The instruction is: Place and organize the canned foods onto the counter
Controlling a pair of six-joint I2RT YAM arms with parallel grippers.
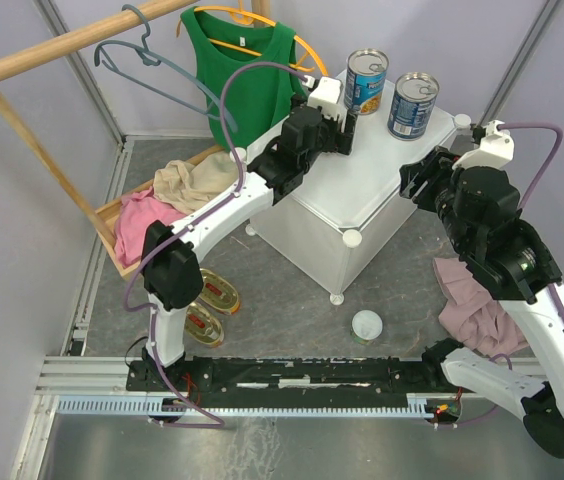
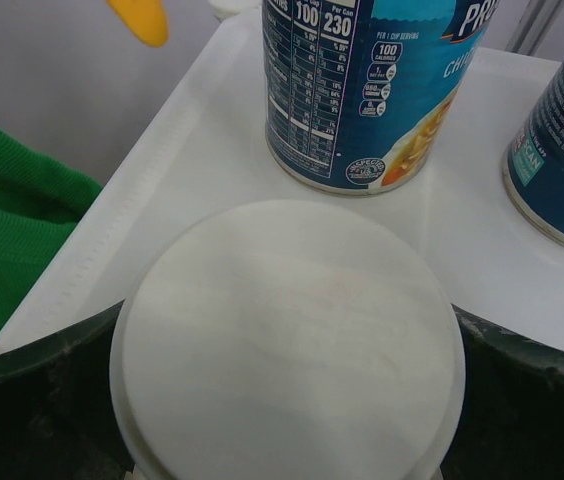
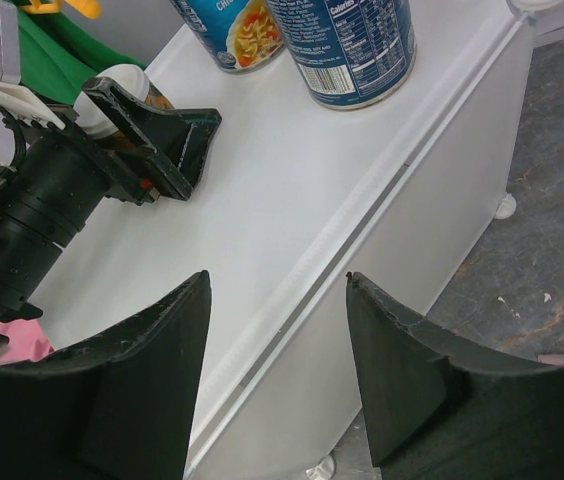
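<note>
Two tall blue-label cans stand upright at the back of the white counter. My left gripper is over the counter top just in front of them, open around a small white-lidded can. That can's lid fills the left wrist view, with the tall cans right behind it. My right gripper is open and empty at the counter's right edge. A second small white-lidded can and two oval gold tins lie on the floor.
A wooden tray of clothes sits left of the counter. A green shirt hangs on a wooden rack behind it. A pink cloth lies on the floor under my right arm.
</note>
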